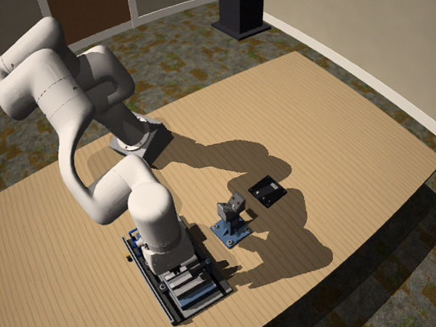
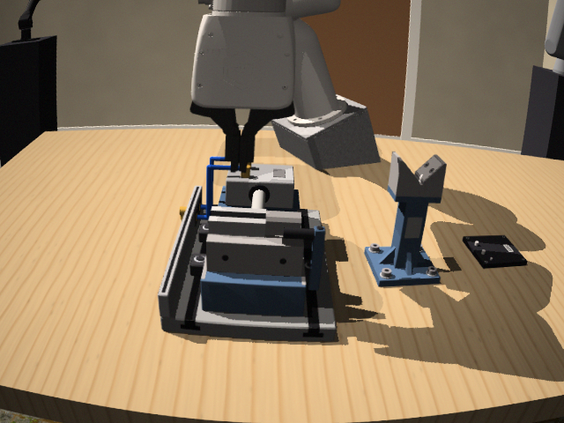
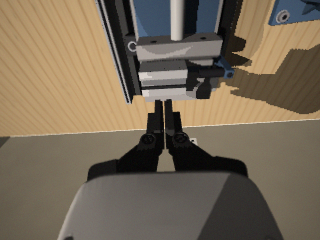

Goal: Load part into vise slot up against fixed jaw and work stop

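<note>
The part [image 3: 163,77], a grey block, lies between the jaws of the vise [image 2: 252,248]. A dark strip runs along its top in the exterior view [image 2: 236,218]. Its right end is near the black work stop rod [image 3: 207,71], also seen in the exterior view [image 2: 298,233]; I cannot tell whether they touch. My gripper [image 2: 240,165] hangs above the vise, pointing down, with its fingers shut together on nothing. In the wrist view the fingertips [image 3: 164,107] meet apart from the part. In the top view the arm hides most of the vise [image 1: 181,277].
The black infeed plate [image 2: 493,250] lies to the right with no block on it, also seen in the top view [image 1: 267,190]. The V-block [image 2: 415,181] stands on its blue base between the plate and the vise. The air cylinder [image 2: 259,183] sits behind the jaws.
</note>
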You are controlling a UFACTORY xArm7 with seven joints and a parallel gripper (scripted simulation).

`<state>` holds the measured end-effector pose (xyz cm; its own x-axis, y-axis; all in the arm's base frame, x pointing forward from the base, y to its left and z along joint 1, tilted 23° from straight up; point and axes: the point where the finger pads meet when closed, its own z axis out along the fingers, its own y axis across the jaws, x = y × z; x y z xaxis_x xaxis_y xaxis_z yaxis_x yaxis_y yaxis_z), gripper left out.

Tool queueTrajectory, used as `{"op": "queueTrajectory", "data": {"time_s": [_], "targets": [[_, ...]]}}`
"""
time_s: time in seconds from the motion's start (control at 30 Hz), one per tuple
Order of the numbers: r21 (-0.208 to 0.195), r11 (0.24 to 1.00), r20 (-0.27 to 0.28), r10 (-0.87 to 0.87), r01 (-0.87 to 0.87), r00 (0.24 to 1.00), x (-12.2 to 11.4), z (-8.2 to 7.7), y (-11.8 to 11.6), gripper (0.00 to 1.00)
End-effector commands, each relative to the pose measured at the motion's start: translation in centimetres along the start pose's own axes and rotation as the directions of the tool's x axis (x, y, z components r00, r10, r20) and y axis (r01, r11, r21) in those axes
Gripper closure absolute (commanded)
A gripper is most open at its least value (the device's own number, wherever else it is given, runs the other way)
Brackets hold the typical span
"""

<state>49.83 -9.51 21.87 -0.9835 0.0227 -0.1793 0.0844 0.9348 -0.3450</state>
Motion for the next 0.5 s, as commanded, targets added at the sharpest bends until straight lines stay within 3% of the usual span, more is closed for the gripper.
{"op": "queueTrajectory", "data": {"time_s": [0.0, 0.17, 0.47], "targets": [[0.0, 1.0, 0.005, 0.0, 0.0, 1.0, -0.2, -0.2, -0.9, 1.0], [0.002, 1.0, 0.007, -0.001, 0.001, 1.0, -0.2, -0.1, -4.4, 1.0], [0.002, 1.0, 0.007, -0.001, 0.001, 1.0, -0.2, -0.1, -4.5, 1.0]]}}
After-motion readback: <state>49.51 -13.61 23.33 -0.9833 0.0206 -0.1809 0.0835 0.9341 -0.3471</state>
